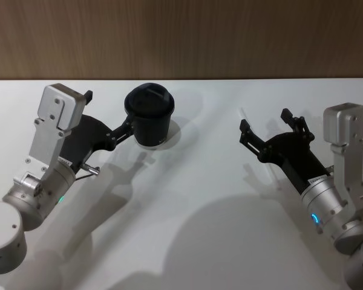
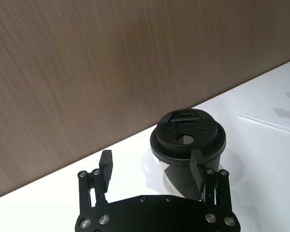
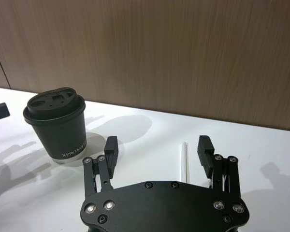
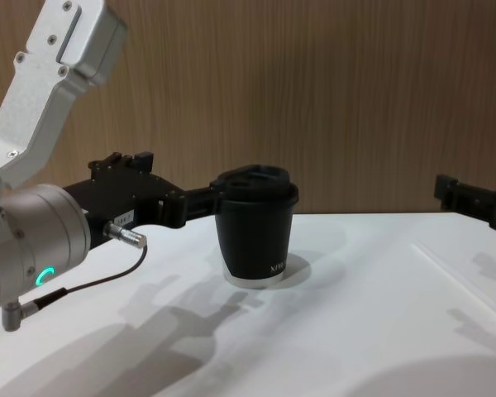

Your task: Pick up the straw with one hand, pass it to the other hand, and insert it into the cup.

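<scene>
Straw [image 3: 183,162] lies flat on the white counter [image 1: 199,211], well to the right of the cup [image 1: 148,118]. Its long axis runs from the robot's side toward the wood-grain wall [image 1: 230,36] behind the cup. The right claw [image 3: 158,145] is at its near end, fingers spread apart and gripping nothing; the wrist view shows it between them, closer to one. The left claw [image 2: 152,164] sits just left of the cup, fingers also wide apart, one fingertip close against the cup's side; whether it touches I cannot tell. The cup stands upright, lid on.
</scene>
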`<state>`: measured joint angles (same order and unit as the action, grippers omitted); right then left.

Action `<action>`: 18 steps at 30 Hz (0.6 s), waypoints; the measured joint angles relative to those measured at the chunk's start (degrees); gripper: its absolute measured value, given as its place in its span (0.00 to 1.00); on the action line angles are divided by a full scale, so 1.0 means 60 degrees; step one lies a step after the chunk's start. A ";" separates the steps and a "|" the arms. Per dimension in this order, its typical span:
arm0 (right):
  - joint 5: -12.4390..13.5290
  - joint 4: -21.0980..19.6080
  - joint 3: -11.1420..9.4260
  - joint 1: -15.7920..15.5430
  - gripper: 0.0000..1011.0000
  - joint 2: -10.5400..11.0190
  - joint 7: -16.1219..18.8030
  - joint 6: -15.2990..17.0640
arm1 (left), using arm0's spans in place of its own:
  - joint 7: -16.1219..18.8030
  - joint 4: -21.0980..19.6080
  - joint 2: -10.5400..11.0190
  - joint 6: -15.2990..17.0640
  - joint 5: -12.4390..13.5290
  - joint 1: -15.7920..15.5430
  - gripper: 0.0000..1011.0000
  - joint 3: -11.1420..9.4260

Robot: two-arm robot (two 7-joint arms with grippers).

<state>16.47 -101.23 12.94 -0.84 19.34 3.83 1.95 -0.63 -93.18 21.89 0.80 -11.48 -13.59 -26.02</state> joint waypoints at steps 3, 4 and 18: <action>0.0000 0.0000 0.0000 0.0000 0.99 0.0000 0.0000 0.0000 | 0.0000 0.0000 0.0000 0.0000 0.0000 0.0000 0.99 0.0000; 0.0000 0.0000 0.0000 0.0000 0.99 0.0000 0.0000 0.0000 | 0.0000 0.0000 0.0000 0.0000 0.0000 0.0000 0.99 0.0000; 0.0000 0.0000 0.0000 0.0000 0.99 0.0000 0.0000 0.0000 | 0.0000 0.0000 0.0001 0.0000 -0.0001 0.0000 0.99 0.0000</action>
<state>16.47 -101.23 12.94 -0.84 19.34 3.83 1.95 -0.63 -93.18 21.90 0.80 -11.49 -13.59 -26.02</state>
